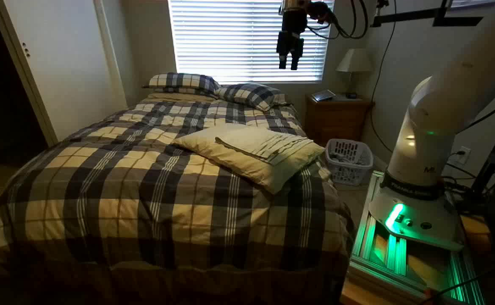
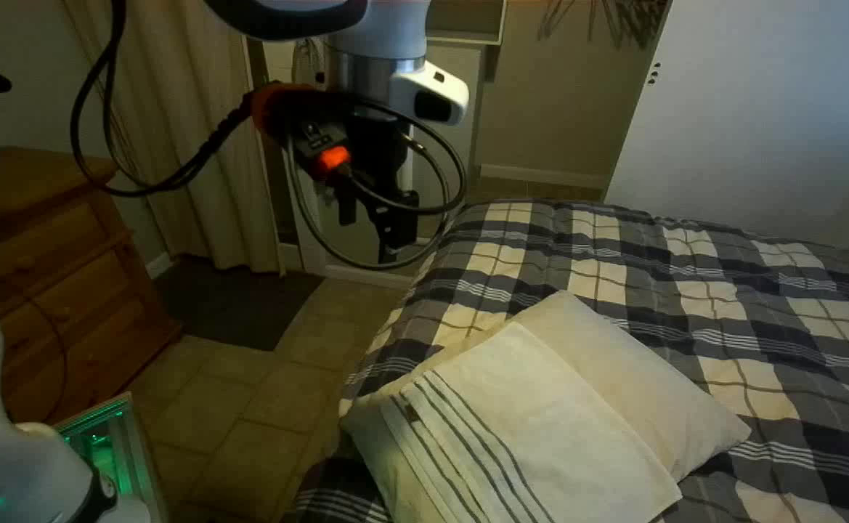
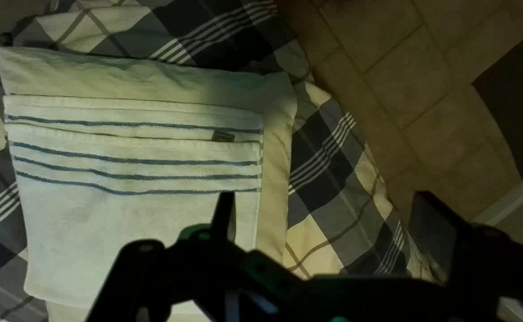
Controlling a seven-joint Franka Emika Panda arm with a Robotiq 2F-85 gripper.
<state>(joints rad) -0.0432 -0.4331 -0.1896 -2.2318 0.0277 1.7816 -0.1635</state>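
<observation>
Towel (image 3: 122,219): folded, white with blue stripes toward one end, a small dark tag (image 3: 223,137) among them; lies flat on a pale pillow (image 3: 109,71).
Pillow: on the bed (image 1: 116,190) near its side edge, its border showing past the towel.
Jaws: spread wide, up in the air and apart from the towel (in the wrist view one tip overlaps it, but only by line of sight).
Bed: plaid cover, two plaid cushions (image 1: 183,81) at the head, below the window (image 1: 230,42).
Basket (image 1: 348,177): white, on the floor (image 2: 228,421) beside the bed, contents too dim to name.
Nightstand (image 1: 336,123): wooden, near the bed's head, bearing a lamp (image 1: 354,61).
Arm (image 1: 421,152): white, base lit green, on a metal frame (image 1: 396,256).
Dresser (image 2: 68,261): wooden, well apart from the bed.
</observation>
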